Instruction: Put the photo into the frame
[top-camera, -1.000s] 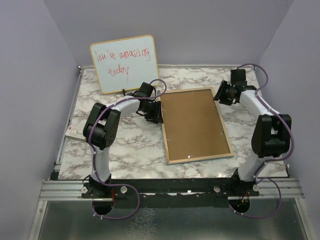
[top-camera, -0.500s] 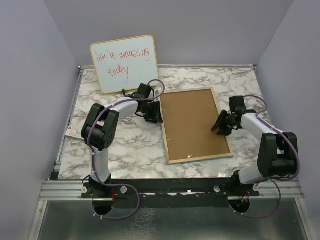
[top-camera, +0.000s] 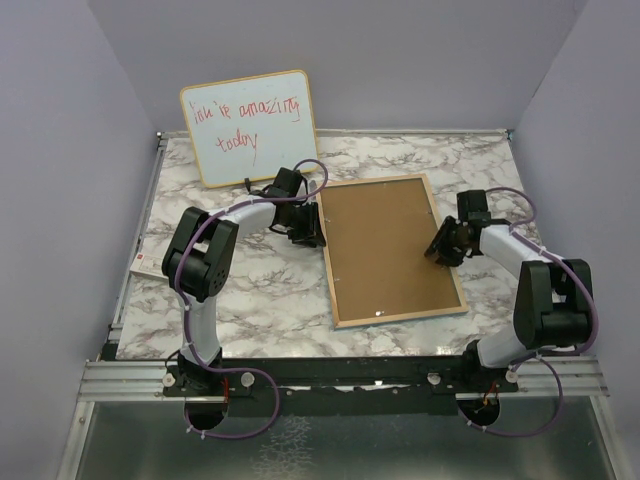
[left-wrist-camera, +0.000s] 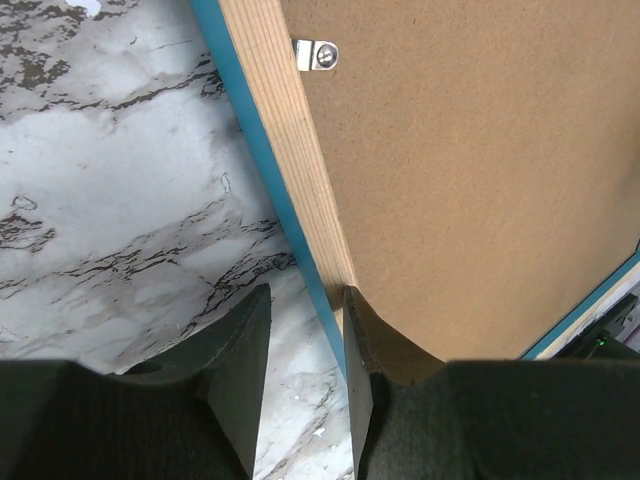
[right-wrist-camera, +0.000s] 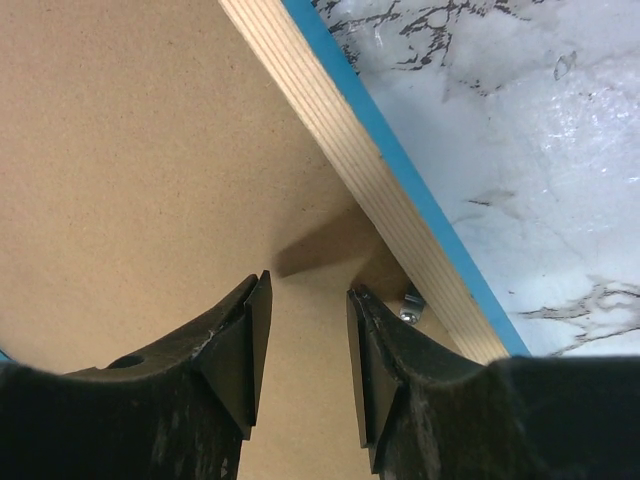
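Position of the frame (top-camera: 400, 316) against our two hands decides what comes next. It lies face down on the tabletop (top-camera: 250, 290), brown backing board (top-camera: 390, 250) up, with its long axis running away from us and passing between the two hands. Our left hand (left-wrist-camera: 306, 292) sits astride the long rim on its own side. One finger is over bare tabletop just outside the blue edge, and the other lies against the wood rim on the board side. The outer finger stands clear of the edge, so we judge that this half-open hand pinches nothing. A metal clip (left-wrist-camera: 318, 54) sits farther ahead of that hand along the same rim. Our right hand (right-wrist-camera: 308, 285) hangs over the board just inside the opposite long rim, fingers about half apart with nothing between them. A second clip (right-wrist-camera: 410, 305) shows just beyond its outer finger, toward the rim. We see the photo nowhere in these views, and we cannot tell whether it already lies under the board. Each hand is as near the frame as the other, so we judge the nearest clip on each side to be the likely next target.
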